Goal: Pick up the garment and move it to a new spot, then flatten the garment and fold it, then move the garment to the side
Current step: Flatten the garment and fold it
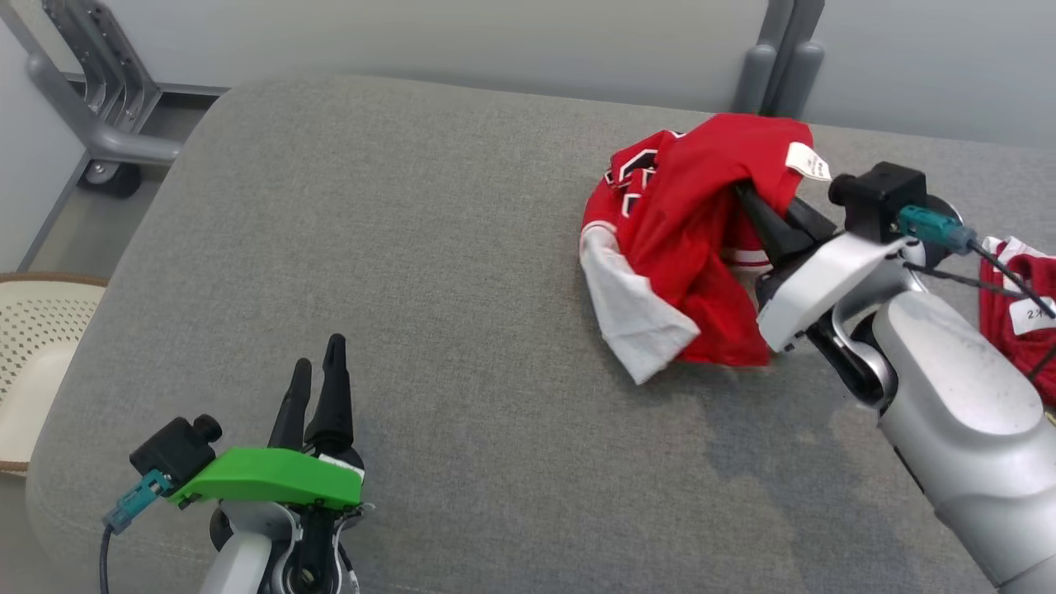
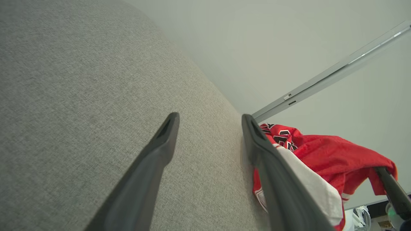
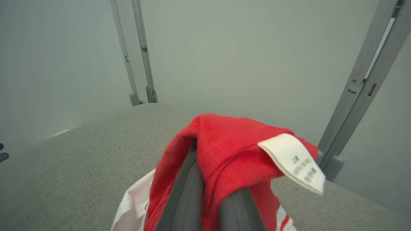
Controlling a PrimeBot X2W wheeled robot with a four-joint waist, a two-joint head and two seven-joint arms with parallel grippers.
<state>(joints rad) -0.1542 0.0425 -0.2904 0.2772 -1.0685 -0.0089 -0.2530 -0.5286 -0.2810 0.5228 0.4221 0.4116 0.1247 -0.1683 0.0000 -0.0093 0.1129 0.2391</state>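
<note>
Garment (image 1: 685, 239) clamped by right gripper (image 1: 752, 202)
Left gripper (image 1: 318, 356) was seen spread wide over the grey cushion (image 1: 412, 247).

Left gripper (image 1: 316, 363): two long dark tapered fingers, bright green wrist cover (image 1: 268, 478), black camera block (image 1: 175, 450), teal connector (image 1: 136, 499). Right arm (image 1: 949, 396): silver-grey shell, white wrist cover (image 1: 825, 285).

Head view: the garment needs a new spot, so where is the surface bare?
The grey surface is bare across its middle and left, from the garment to the left end effector. Crowded at the right: right end effector gripping the garment, its arm, another red cloth.
</note>
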